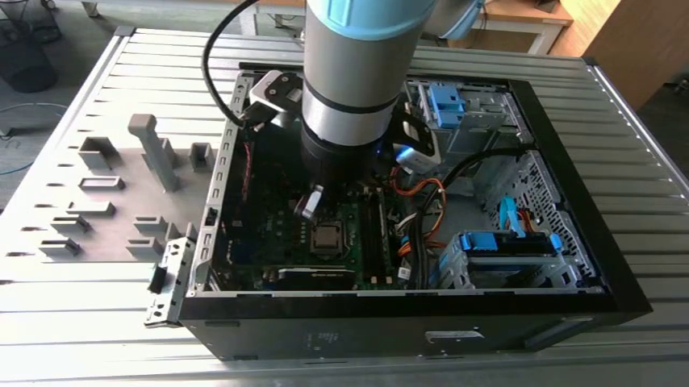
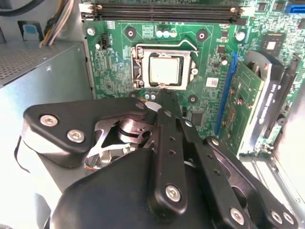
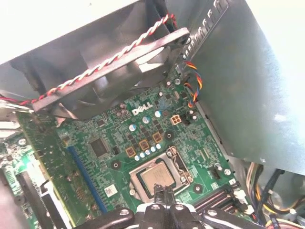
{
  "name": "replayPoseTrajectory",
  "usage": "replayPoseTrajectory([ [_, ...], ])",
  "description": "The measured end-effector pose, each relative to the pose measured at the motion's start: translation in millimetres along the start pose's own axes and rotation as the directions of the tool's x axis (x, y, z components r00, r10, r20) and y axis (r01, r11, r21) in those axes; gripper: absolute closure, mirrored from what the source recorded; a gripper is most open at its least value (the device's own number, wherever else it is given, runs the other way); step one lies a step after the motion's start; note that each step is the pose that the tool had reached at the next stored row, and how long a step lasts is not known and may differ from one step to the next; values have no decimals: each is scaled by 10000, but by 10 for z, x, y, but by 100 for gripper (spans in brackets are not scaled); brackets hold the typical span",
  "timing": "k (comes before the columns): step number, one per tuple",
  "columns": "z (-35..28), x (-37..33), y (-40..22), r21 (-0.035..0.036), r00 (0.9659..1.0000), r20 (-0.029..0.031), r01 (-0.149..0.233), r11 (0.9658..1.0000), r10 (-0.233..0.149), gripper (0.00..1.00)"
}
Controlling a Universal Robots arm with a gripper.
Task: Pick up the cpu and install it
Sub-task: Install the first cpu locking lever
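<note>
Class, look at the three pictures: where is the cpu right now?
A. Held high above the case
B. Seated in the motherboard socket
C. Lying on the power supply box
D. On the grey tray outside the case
B: the cpu sits flat inside the socket on the green motherboard, just past the tip of the gripper.

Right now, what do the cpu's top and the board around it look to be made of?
The cpu top looks like brushed silvery-grey metal: it gives a dull, even sheen in both wrist views. The motherboard looks like green lacquered circuit laminate, glossy, dotted with soldered parts. The gripper just beside the cpu looks like matt black metal, though coated plastic is possible.
</note>
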State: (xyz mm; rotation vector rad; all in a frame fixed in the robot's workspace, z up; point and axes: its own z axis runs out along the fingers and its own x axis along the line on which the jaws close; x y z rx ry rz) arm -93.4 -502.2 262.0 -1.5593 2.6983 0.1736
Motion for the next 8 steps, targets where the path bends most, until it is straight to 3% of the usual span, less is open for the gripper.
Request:
replayPoseTrajectory([
  [8,-15,-1,1,0,10000,-1,1,10000,-1,89],
])
